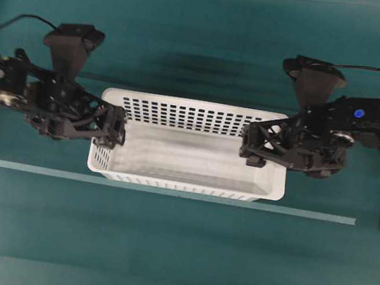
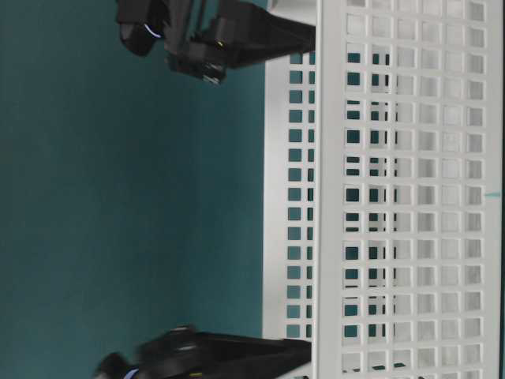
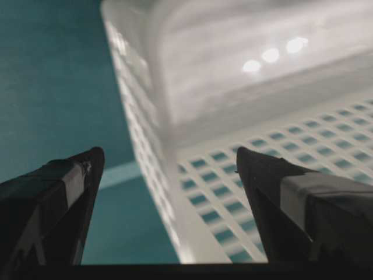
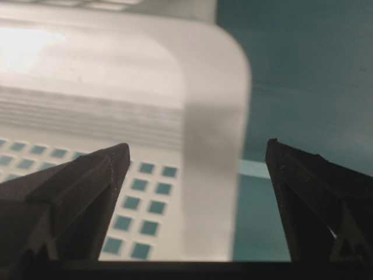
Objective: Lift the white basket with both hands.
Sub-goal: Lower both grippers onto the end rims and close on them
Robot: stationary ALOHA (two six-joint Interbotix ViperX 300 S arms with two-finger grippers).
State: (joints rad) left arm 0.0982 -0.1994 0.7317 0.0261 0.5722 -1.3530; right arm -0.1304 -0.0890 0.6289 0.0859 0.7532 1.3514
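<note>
White basket [image 1: 188, 158] sits at the centre of the overhead frame on a teal table [image 1: 174, 254], its long sides running left to right. Perforated walls and a solid floor are visible; nothing lies inside it.

At centre left of the overhead frame, the left gripper [image 1: 113, 126] reaches in from the left edge and hangs over the basket's left short wall. Its jaws stand wide apart. In the left wrist view the two dark fingertips [image 3: 87, 166] sit at the lower corners of the frame with the white rim [image 3: 169, 198] running up between them, one finger on the outer side over the table, the other on the inner side over the perforated wall. Contact with the rim cannot be confirmed.

Below the basket in the overhead frame, a pale strip of tape [image 1: 169, 191] runs across the table, just beside the near long wall.

At centre right, the right gripper [image 1: 253, 144] reaches in from the right edge over the right short wall. Its jaws are likewise spread wide. In the right wrist view its fingertips [image 4: 113, 160] straddle the rounded rim [image 4: 215, 175], one inside, one outside; no grip is evident.

In the table-level view, turned sideways, both grippers show at the upper and lower edges, against the basket's ends.
</note>
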